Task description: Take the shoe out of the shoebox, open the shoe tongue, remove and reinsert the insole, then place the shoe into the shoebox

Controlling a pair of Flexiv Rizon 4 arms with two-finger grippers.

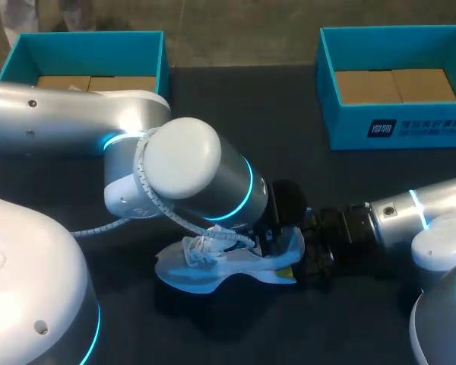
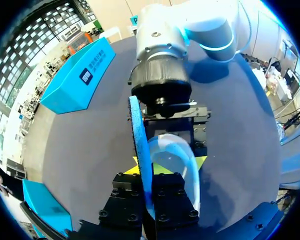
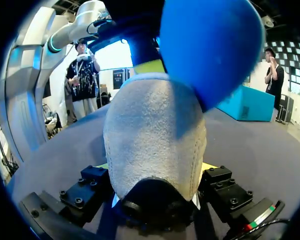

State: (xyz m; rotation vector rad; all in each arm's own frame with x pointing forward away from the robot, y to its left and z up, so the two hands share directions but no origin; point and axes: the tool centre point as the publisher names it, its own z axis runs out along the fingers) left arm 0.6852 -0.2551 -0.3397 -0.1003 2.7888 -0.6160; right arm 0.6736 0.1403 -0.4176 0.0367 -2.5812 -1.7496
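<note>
A pale blue and white lace-up trainer (image 1: 213,266) lies out of its box near the middle of the dark worktop (image 1: 243,114), closer to the front edge. Its toe points toward the left edge and its heel toward the right. It is unclear whether it rests on the surface or is held just above it.

The right hand (image 3: 155,172) reaches in from the right edge, with its two fingers pressed against either side of the grey suede heel. The left arm crosses above the shoe. The left hand (image 2: 148,172) hangs over the shoe's opening and pinches a thin bright blue insole (image 2: 140,140), which stands on edge and rises out of the shoe.

Two open teal cardboard shoeboxes stand along the far edge, well apart from the shoe. One (image 1: 83,35) is by the left corner and the other (image 1: 395,125) by the right corner.
</note>
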